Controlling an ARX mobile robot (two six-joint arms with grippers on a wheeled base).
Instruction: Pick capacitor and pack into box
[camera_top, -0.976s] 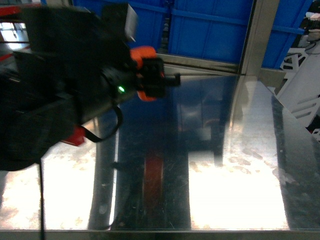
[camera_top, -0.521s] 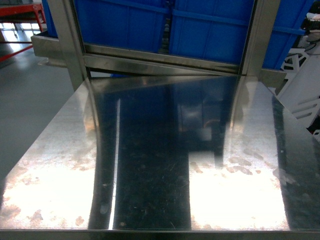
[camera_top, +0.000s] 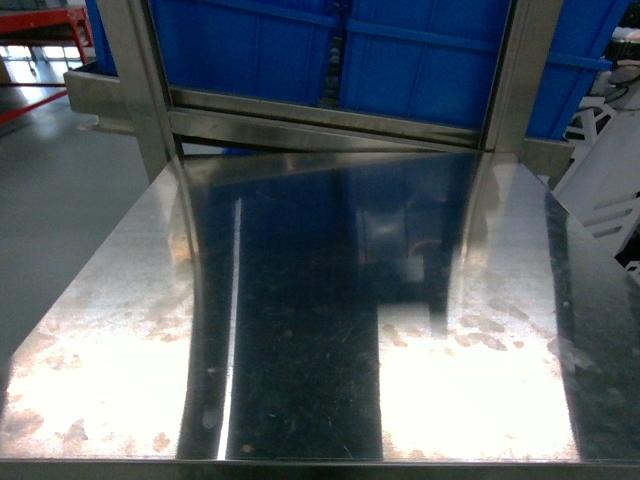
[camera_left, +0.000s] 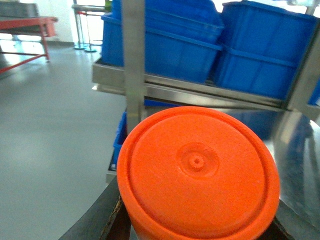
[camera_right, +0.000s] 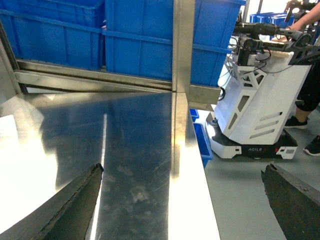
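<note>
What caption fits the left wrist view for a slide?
Left gripper holding an orange round-topped container, blue bins on a steel rack behind.

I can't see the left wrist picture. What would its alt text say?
A round orange cylinder, seen end-on with a small raised dot at its centre, fills the lower middle, sitting between the dark fingers of the left claw. Behind it, large blue bins rest on a steel rack, with grey floor to the left.
</note>
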